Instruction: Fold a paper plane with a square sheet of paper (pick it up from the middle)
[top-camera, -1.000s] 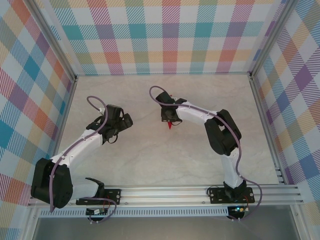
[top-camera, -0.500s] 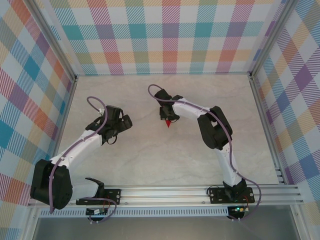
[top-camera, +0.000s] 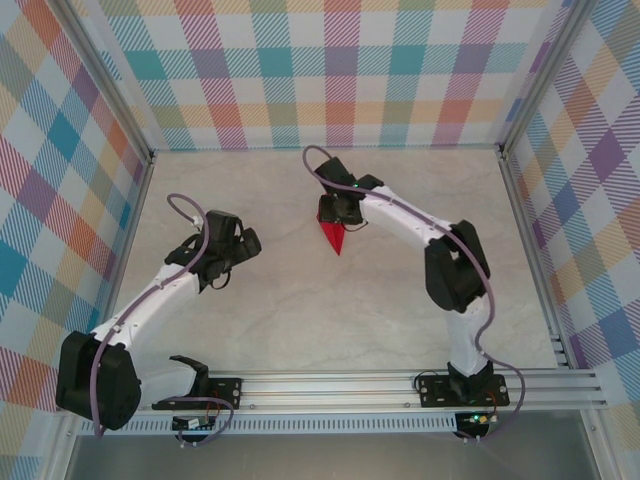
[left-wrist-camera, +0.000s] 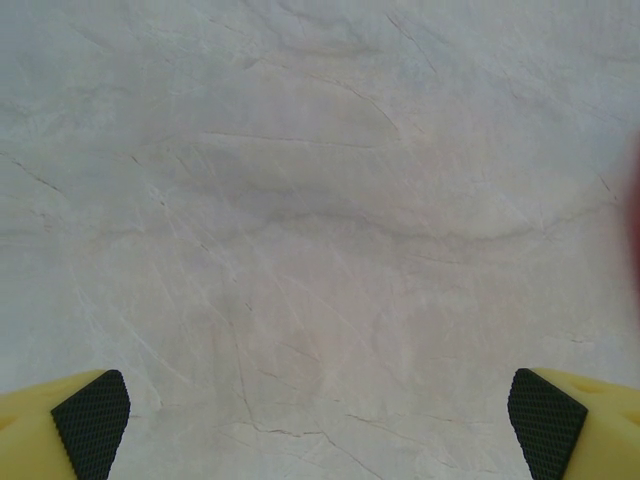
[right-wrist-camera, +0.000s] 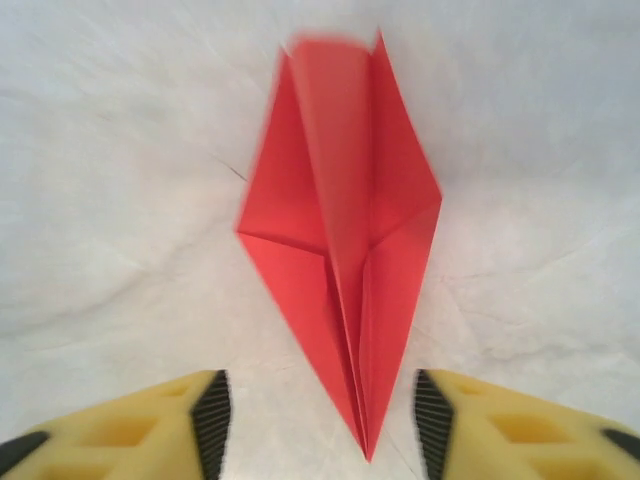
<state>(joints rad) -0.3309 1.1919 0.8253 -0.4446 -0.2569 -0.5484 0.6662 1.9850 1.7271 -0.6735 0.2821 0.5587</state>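
1. Enclosure: plaid-patterned walls (top-camera: 340, 70) on three sides, and an aluminium rail (top-camera: 330, 385) along the near edge carrying both arm bases.
2. Table (top-camera: 300, 320): pale, marble-look surface with thin grey veins.
3. Right arm (top-camera: 420, 230): reaches up and inward from its base toward the far centre of the table, with a purple cable running along it.
4. Left arm (top-camera: 150, 300): angled from its base toward the left-centre of the table, well apart from the right arm's wrist.
5. Left gripper (top-camera: 245, 243): released and spread wide. In the wrist view (left-wrist-camera: 320, 420) the black pads (left-wrist-camera: 92, 420) sit at opposite lower corners, with bare table between them.
6. Right gripper (top-camera: 340, 215): released. In the wrist view (right-wrist-camera: 318, 420) the yellow fingers stand apart, and a strip of table shows between each black pad (right-wrist-camera: 212, 420) and the paper.
7. Paper plane (top-camera: 331, 236):
   - It is a bright red, narrow dart with a centre crease, at the far centre of the table just under the right gripper.
   - In the wrist view (right-wrist-camera: 340, 240) its pointed tip lies between the two fingertips, touching neither pad, and the body runs away from the camera.
   - The far end is blurred, so I cannot tell whether it rests fully flat.
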